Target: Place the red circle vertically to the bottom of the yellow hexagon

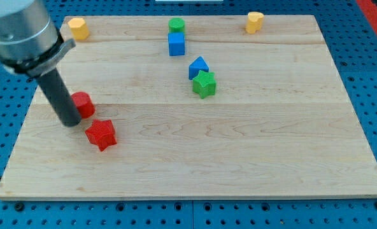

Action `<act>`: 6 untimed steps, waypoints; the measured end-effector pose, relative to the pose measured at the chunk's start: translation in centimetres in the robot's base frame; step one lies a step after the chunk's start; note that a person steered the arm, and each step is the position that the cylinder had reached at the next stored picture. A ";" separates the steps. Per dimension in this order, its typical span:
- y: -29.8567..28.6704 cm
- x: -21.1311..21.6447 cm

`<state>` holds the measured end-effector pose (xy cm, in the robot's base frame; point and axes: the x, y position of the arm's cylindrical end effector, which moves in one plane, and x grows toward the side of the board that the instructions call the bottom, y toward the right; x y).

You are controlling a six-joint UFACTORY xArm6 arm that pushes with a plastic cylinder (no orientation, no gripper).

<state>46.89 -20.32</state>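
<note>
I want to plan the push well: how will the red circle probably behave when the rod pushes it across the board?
The red circle looks low and flat-bottomed, so it should slide, not tip. Its round side may slip off my tip, which touches its left. The wooden board looks smooth.

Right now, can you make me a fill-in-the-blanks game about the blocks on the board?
1. My tip touches the ____ circle, on its left in the view.
2. The red star lies just below the red ____.
3. The green cylinder sits right above the blue ____.
4. The yellow hexagon is near the board's top ____ corner in the view.

Missing words: red; circle; cube; left
</note>
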 end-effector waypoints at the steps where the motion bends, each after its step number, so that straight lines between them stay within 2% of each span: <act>1: 1.6 -2.9; 5: 8.3 -9.8; 6: 5.5 -10.0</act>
<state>36.89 -14.84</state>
